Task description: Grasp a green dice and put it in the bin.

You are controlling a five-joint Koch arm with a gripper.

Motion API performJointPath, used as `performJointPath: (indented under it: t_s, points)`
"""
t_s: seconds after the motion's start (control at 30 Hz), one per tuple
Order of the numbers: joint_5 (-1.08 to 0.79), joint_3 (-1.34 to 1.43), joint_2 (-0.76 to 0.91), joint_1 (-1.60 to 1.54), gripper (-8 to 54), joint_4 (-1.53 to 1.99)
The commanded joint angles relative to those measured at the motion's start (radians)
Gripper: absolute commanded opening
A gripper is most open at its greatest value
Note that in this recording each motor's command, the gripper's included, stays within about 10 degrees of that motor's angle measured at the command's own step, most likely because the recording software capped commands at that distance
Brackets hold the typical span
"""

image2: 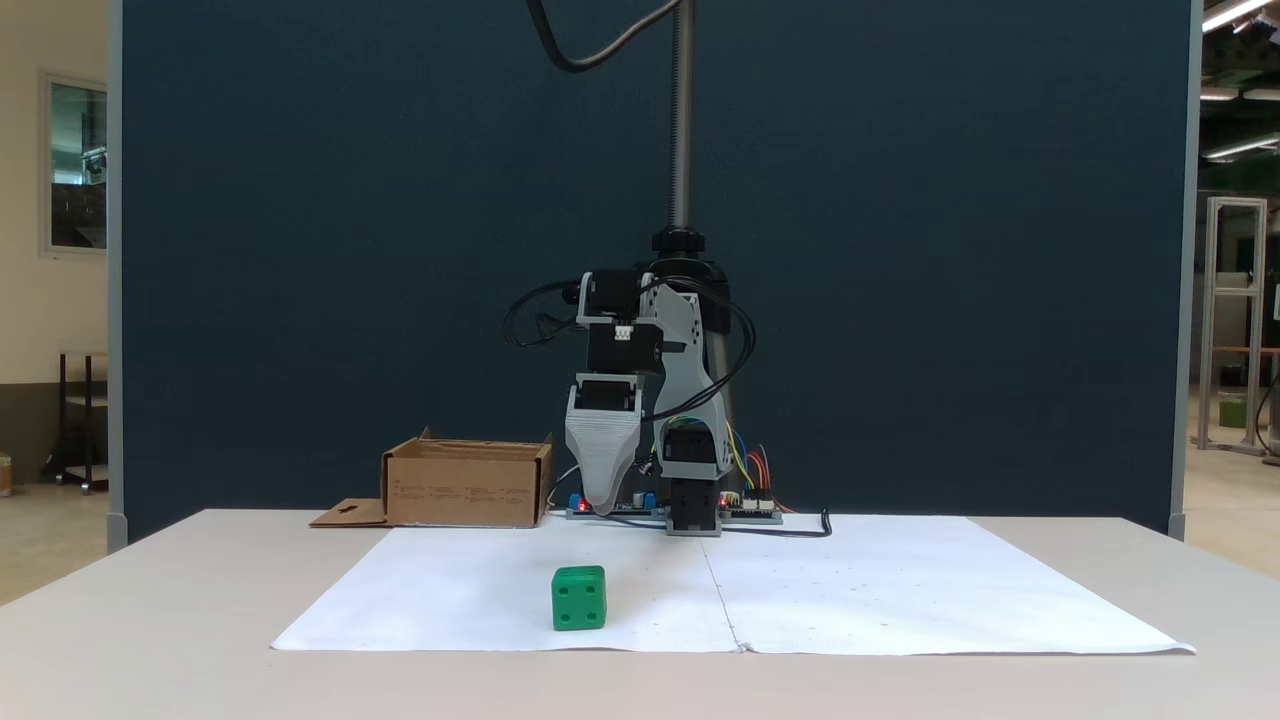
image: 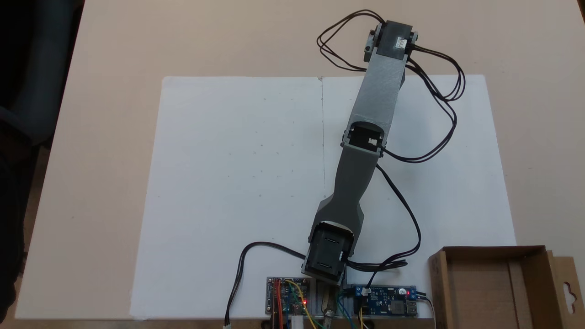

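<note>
The green dice (image2: 578,598) sits on the white paper near its front edge in a fixed view; in the top-down fixed view the outstretched arm (image: 374,100) covers that spot. The gripper (image2: 602,500) points down at a slant, a little right of the dice and above it. Only one grey tapered finger (image2: 604,450) shows, so I cannot tell whether the jaws are open or shut, and nothing is seen between them. The brown cardboard bin (image: 493,288) (image2: 465,485) stands beside the arm's base, its hanger-hole flap (image: 566,288) (image2: 345,513) folded outward.
A white paper sheet (image: 237,183) (image2: 900,590) covers the beige table. Circuit boards (image: 384,301) with lit LEDs and loose black cables (image: 411,214) lie around the arm's base. A dark blue panel (image2: 300,250) and a metal pole (image2: 682,120) stand behind.
</note>
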Motion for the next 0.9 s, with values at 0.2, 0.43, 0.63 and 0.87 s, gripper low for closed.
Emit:
performJointPath:
  t_s: [0.2, 0.43, 0.63, 0.87]
  points:
    - [-0.140, -0.101, -0.051, 0.029, 43.5, 0.051]
    - [-0.144, -0.117, -0.094, 0.057, 43.5, 0.034]
    - [-0.152, -0.117, -0.115, 0.066, 43.5, 0.029]
    - [-0.150, -0.117, -0.146, 0.063, 43.3, 0.005]
